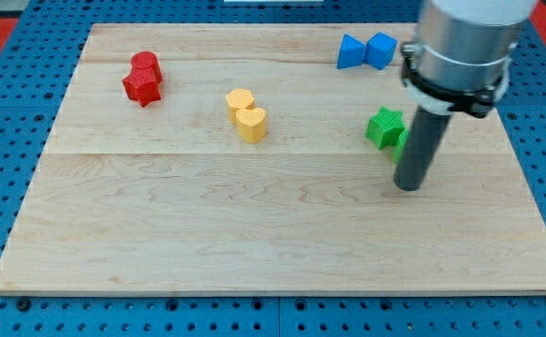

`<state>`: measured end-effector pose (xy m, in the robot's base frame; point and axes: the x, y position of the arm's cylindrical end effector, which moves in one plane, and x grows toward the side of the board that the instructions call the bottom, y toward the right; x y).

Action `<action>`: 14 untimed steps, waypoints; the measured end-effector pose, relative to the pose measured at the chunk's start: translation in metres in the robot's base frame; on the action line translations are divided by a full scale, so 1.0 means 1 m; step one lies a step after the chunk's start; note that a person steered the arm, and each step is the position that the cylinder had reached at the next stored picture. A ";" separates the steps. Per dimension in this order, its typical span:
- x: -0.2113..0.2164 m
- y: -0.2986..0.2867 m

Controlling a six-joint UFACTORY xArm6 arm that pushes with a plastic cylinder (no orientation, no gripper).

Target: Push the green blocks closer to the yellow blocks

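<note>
Green star block beside my tip

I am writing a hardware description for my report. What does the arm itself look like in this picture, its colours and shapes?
The arm enters from the view's top right as a wide, pale grey metallic cylinder. A black ring clamps its lower edge. Below it hangs a straight, dark grey round rod, much thinner than the cylinder, ending in my tip, which is flat. No cables or markings show.
</note>
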<state>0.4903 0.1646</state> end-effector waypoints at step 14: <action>-0.131 -0.037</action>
<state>0.3593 0.1279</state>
